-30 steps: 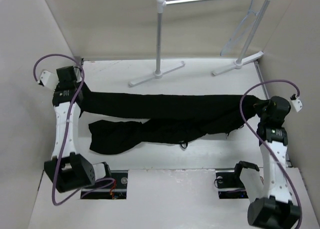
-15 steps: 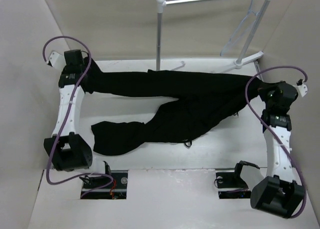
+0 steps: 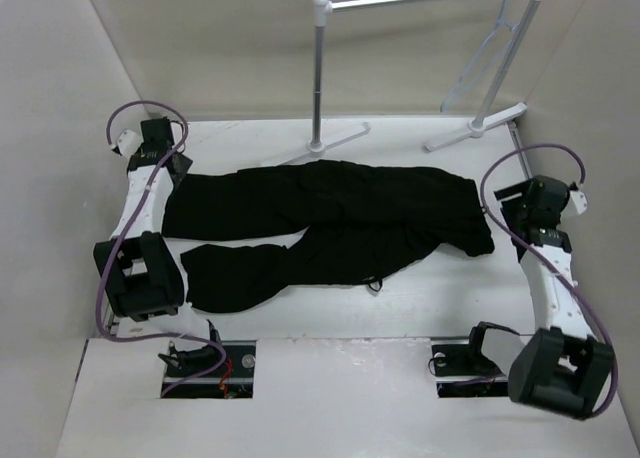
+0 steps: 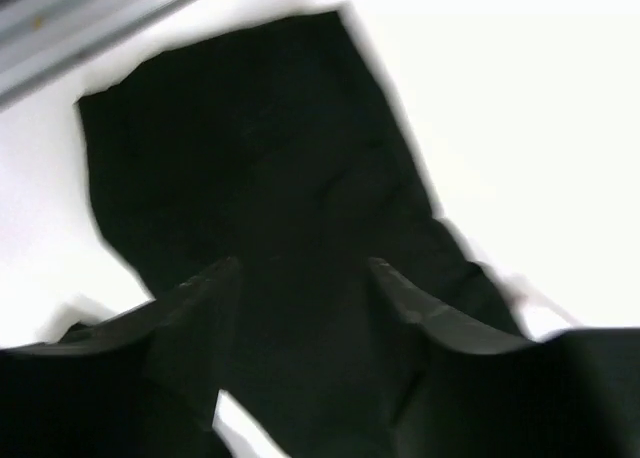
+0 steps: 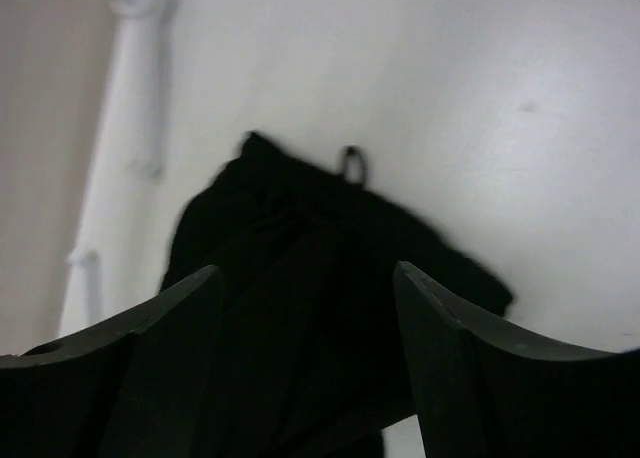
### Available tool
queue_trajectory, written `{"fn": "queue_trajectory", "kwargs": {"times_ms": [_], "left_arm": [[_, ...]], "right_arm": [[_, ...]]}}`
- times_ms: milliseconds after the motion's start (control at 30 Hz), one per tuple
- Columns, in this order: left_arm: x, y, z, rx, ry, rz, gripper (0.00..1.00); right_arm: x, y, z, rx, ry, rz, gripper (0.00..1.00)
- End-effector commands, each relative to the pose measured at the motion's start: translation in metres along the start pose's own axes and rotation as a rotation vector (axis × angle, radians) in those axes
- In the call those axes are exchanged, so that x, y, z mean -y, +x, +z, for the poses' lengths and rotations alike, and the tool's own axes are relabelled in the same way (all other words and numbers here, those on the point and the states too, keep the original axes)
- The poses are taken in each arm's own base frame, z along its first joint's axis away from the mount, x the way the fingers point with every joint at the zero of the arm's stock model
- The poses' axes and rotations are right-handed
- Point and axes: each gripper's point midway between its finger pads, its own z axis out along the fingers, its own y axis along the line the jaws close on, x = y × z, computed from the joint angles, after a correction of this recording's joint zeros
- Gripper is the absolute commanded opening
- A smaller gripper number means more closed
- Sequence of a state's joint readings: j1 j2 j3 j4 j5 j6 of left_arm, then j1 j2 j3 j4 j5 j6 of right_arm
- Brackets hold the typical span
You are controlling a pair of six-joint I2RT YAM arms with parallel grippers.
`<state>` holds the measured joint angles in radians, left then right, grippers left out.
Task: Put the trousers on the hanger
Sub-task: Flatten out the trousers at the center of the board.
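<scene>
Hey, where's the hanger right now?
In the top external view, the hanger hangs at the right end of the rail of the white rack, at the far right, beyond the trousers spread flat nearer the arms.

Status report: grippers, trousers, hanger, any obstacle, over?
Left gripper open, right gripper open. Black soft fabric trousers flat on table, unheld. Thin pale triangular hanger hangs on white tubular rack, empty.

Left arm (image 3: 140, 203) and right arm (image 3: 550, 268) extended forward, wrists turned inward and pitched down; left gripper (image 4: 305, 308) and right gripper (image 5: 305, 313) each with fingers spread apart.
</scene>
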<state>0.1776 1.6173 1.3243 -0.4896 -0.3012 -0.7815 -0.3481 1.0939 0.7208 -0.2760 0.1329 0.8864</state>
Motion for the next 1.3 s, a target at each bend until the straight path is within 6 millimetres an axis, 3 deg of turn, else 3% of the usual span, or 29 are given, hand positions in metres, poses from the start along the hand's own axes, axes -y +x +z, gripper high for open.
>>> {"fn": "queue_trajectory", "kwargs": {"times_ms": [0, 67, 167, 233, 333, 433, 500, 633, 833, 900, 1000, 1067, 1133, 1233, 1267], "left_arm": [[0.01, -0.04, -0.042, 0.104, 0.078, -0.02, 0.54], [-0.009, -0.04, -0.038, 0.124, 0.036, -0.032, 0.56], [-0.01, -0.026, -0.018, 0.085, 0.018, 0.001, 0.58], [-0.006, -0.011, 0.003, 0.028, -0.007, 0.052, 0.57], [0.009, 0.014, 0.024, -0.027, -0.005, 0.108, 0.56], [0.013, 0.038, 0.043, -0.061, -0.023, 0.137, 0.52], [0.013, 0.054, 0.056, -0.078, -0.043, 0.157, 0.48], [0.006, 0.058, 0.078, -0.056, -0.105, 0.175, 0.4], [0.0, 0.043, 0.097, -0.034, -0.15, 0.138, 0.33], [0.017, 0.032, 0.08, -0.009, -0.096, 0.121, 0.4], [0.053, 0.04, 0.023, 0.03, 0.044, 0.16, 0.53], [0.064, 0.064, -0.012, 0.025, 0.117, 0.209, 0.55], [0.063, 0.102, -0.044, -0.017, 0.18, 0.273, 0.55], [0.042, 0.164, -0.095, -0.103, 0.254, 0.37, 0.49], [0.035, 0.185, -0.113, -0.137, 0.286, 0.403, 0.47]], "right_arm": [[-0.064, -0.016, -0.046, 0.094, -0.184, -0.086, 0.75], [-0.072, 0.016, -0.058, 0.045, -0.23, -0.186, 0.64], [-0.059, 0.068, -0.061, -0.064, -0.244, -0.31, 0.22], [-0.044, 0.079, -0.052, -0.093, -0.207, -0.317, 0.11], [-0.043, 0.058, -0.035, -0.074, -0.172, -0.265, 0.16], [-0.061, 0.033, -0.005, -0.061, -0.155, -0.239, 0.41], [-0.064, 0.022, 0.028, -0.071, -0.101, -0.239, 0.56], [-0.078, 0.018, 0.083, -0.131, -0.097, -0.226, 0.61], [-0.084, 0.037, 0.133, -0.257, -0.082, -0.22, 0.59], [-0.088, 0.04, 0.143, -0.283, -0.073, -0.216, 0.54], [-0.097, 0.039, 0.157, -0.3, -0.067, -0.227, 0.52], [-0.099, 0.044, 0.166, -0.323, -0.051, -0.234, 0.48], [-0.098, 0.052, 0.172, -0.349, -0.031, -0.242, 0.43], [-0.097, 0.064, 0.178, -0.388, -0.011, -0.253, 0.24], [-0.096, 0.064, 0.179, -0.39, -0.002, -0.254, 0.23]]}}
